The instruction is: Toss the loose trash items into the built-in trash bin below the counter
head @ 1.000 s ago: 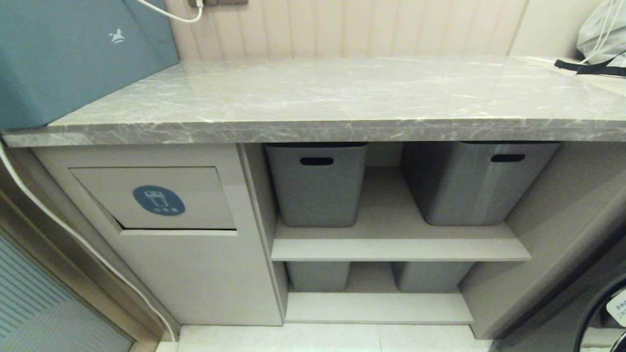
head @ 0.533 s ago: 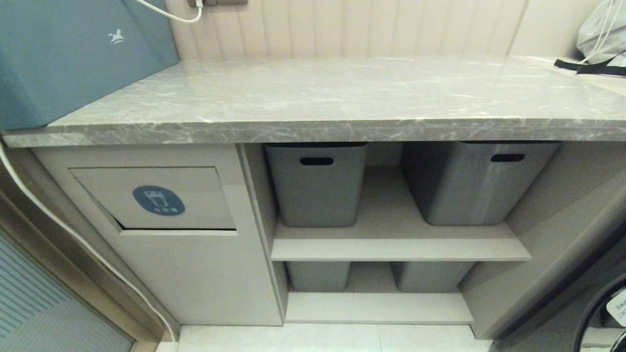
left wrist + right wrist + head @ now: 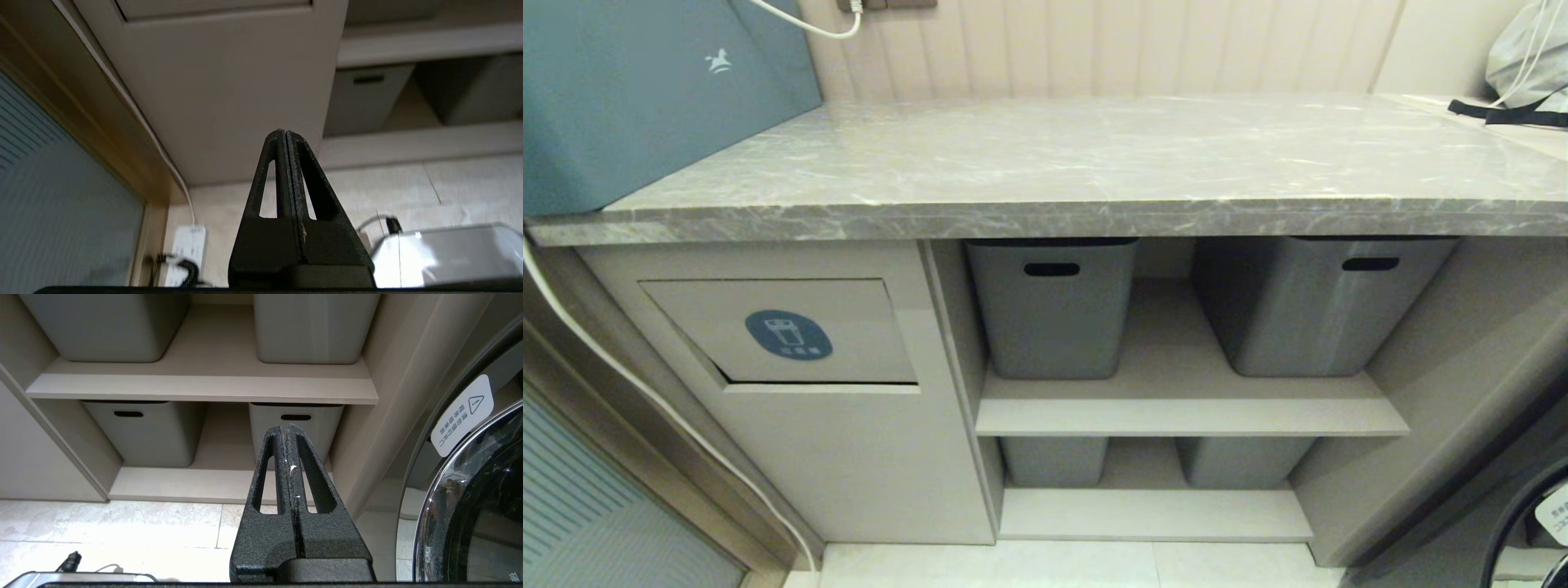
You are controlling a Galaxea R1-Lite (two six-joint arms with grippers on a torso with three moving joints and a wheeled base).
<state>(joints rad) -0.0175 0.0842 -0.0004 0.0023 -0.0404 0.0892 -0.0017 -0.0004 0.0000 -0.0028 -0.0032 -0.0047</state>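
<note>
No water bottles visible anywhere; marble surface (image 3: 1094,155) bare of trash. Trash-bin flap (image 3: 784,331) closed, below surface at left. Left gripper (image 3: 285,136) and right gripper (image 3: 284,430) both pressed together, empty, low near floor. Risk: nothing left to bin, or bottles unseen. Grey tubs (image 3: 1052,306) on shelves; washer door (image 3: 470,506) at right.

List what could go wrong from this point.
1. No bottles show on the counter, so the robot may have nothing left to bin; any search could end up at the grey tubs instead of the flap.
2. The left gripper, jaws shut, sits low beside the white cable and could snag it.
3. The right gripper, jaws shut, sits near the washer door.
</note>
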